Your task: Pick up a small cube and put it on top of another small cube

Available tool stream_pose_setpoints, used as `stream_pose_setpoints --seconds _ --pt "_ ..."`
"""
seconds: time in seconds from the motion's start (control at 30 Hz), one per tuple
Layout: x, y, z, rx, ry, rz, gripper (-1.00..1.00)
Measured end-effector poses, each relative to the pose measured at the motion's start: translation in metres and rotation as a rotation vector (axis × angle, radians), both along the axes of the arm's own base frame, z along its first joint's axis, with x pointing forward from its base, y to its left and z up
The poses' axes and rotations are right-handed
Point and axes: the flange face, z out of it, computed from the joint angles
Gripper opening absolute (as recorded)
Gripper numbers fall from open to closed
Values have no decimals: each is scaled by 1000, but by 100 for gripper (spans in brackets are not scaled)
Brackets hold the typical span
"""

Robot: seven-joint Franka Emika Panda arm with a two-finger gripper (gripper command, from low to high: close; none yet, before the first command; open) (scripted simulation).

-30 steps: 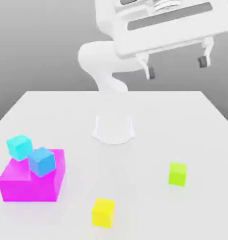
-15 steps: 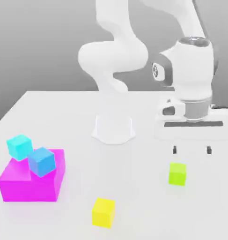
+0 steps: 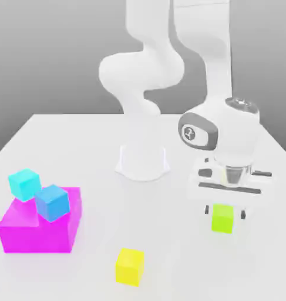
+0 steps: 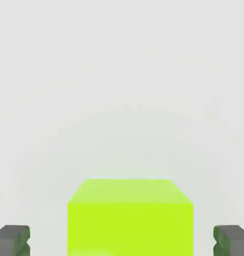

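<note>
1. One yellow cube (image 3: 129, 267) sits nearest on the tabletop (image 3: 174, 244), toward the middle of the exterior view's front edge and well apart from everything else. It is turned a little, so two of its sides show besides its top.
2. A magenta block (image 3: 39, 235), low and much wider than any of the cubes, lies a bit farther back at the exterior view's left.
3. A blue cube (image 3: 52, 203) shows against the block's top, toward its right side in the exterior view, set at an angle. I cannot tell exactly how it meets the block.
4. The lime-green cube (image 3: 222, 218) stands on the tabletop at the exterior view's right, flat on its base and well apart from the yellow one.
5. My jaws (image 3: 225, 212) are released, spread wide and low about the lime-green cube. In the hand view it lies between my dark fingertips (image 4: 11, 241), with space on both sides; I am grasping nothing.
6. A cyan cube (image 3: 25, 184) shows at the block's back left corner in the exterior view, near the blue one and tilted in its outline. Whether it touches the block, I cannot tell.
7. My white arm (image 3: 142, 70) rises from its base (image 3: 142, 161) farther back, bending over and down toward the lime-green cube.
</note>
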Motion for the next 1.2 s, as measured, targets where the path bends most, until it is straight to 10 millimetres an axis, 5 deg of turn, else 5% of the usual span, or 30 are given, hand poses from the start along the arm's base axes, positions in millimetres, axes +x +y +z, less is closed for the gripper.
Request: stream_pose_setpoints --seconds 0.23,0.67,0.97,1.2 --pt "0 0 0 1 -2 0 -100" --pt "0 1 64 0 -1 22 -100" --pt "70 -102 99 16 4 70 -100" --pt "95 -203 127 21 -2 123 -100"
